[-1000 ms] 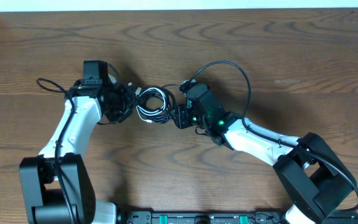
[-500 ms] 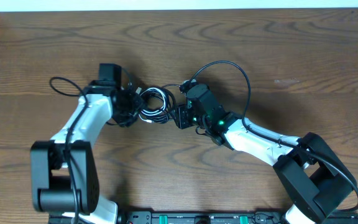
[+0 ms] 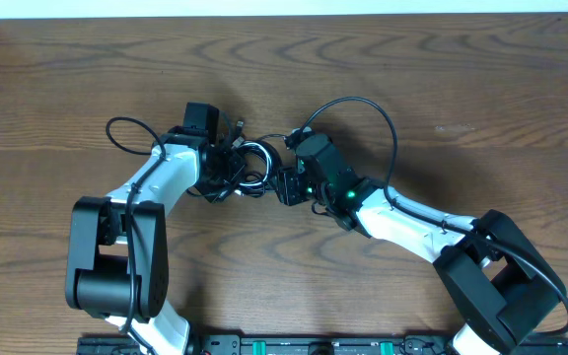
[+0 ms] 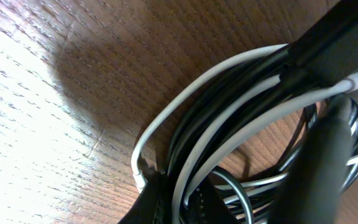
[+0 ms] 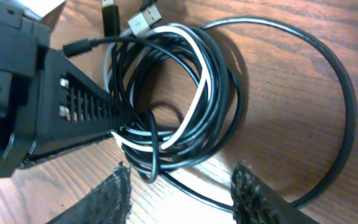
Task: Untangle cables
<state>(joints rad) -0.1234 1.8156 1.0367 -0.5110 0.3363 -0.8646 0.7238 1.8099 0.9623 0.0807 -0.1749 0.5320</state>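
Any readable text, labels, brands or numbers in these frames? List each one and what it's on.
No text is readable in any view.
Silver metal USB plug and black plug beside the tangled coil of thin black and white cables: no markings visible.
Black bar with green patches at the bottom edge of the overhead view: any print is too small to read.
Small green light on the right arm: a lamp, no text.

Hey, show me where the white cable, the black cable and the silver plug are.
white cable (image 4: 136, 157), left wrist view, left bend of its loop.
black cable (image 5: 351, 106), right wrist view, wide outer loop.
silver plug (image 5: 143, 20), right wrist view, metal tip.
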